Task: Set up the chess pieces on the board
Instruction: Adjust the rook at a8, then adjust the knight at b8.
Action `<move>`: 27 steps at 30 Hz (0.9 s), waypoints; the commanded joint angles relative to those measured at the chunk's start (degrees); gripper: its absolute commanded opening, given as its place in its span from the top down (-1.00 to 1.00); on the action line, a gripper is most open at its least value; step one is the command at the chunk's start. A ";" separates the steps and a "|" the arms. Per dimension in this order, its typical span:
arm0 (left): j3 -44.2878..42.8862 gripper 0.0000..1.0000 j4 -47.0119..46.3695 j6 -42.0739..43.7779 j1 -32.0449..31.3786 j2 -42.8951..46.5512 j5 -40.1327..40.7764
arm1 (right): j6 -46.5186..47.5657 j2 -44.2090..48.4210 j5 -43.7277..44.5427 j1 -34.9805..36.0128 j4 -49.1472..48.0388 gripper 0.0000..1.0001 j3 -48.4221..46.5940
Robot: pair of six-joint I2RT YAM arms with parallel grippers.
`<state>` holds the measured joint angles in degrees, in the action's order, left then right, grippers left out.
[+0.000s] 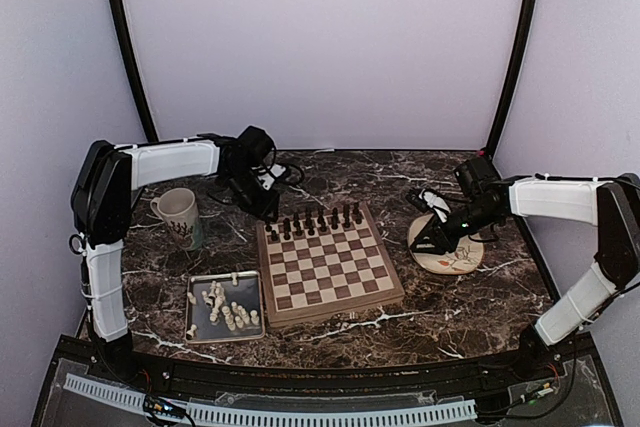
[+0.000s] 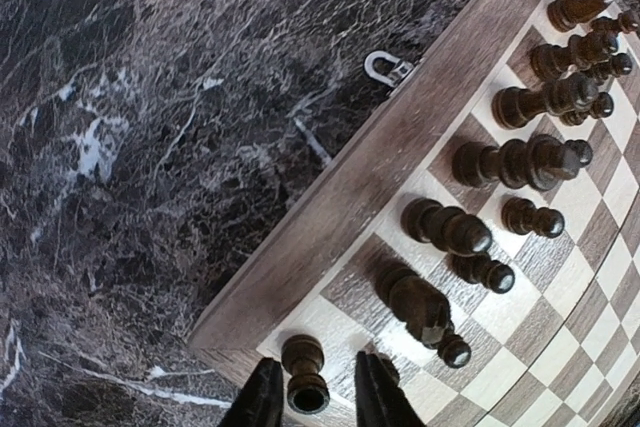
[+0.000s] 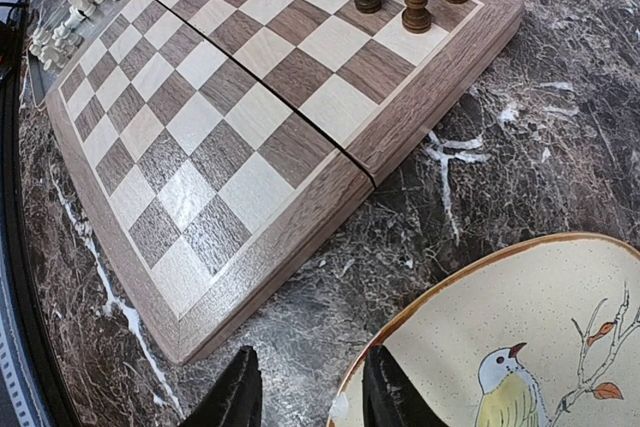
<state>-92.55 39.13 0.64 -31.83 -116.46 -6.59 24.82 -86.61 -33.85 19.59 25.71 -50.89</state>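
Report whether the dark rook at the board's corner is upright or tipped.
Upright: the rook stands on its base on the board's corner square.

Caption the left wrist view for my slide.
The left gripper stands open around a dark rook on a corner square of the chessboard, beside two rows of dark pieces.
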 commanded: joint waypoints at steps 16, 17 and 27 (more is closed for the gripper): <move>-2.85 0.29 -3.76 0.23 -1.89 -1.57 -4.33 | 0.49 -1.14 -0.66 -0.32 -0.58 0.29 0.20; -3.01 0.30 -3.74 0.23 -1.91 -1.84 -4.57 | 0.44 -1.25 -0.65 -0.34 -0.52 0.29 0.19; -3.84 0.49 -3.42 0.73 -1.92 -2.98 -2.26 | 0.58 -1.50 -0.58 -0.34 -0.52 0.29 0.22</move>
<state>-94.59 35.31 0.82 -33.45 -120.03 -10.48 24.88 -87.61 -33.85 19.59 25.74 -50.85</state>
